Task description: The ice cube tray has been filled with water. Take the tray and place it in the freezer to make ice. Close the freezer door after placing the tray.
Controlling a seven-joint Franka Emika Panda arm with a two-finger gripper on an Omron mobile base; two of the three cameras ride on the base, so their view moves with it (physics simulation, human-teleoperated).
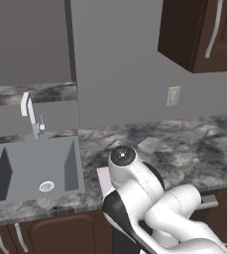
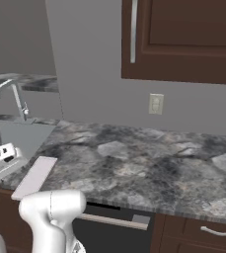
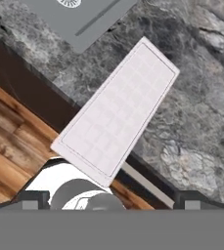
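The ice cube tray [image 3: 116, 110] is a flat pale pinkish-white slab with a faint grid. It lies on the marble counter [image 3: 191, 122] just right of the sink, its near end at the counter's front edge. The same tray [image 2: 35, 177] shows at the counter's front left, and a corner of it [image 1: 103, 178] peeks out behind my arm. My gripper [image 3: 111, 204] hovers above the tray's near end, open wide with nothing between its fingertips [image 3: 30, 202]. The freezer and the freezer door are out of view.
A grey sink [image 1: 30, 168] with a faucet [image 1: 30, 114] sits left of the tray. Dark brown upper cabinets [image 2: 183, 39] hang over the counter, with a wall outlet [image 2: 156, 104] below them. Dark cabinet fronts and wood floor [image 3: 11, 161] lie below the counter edge.
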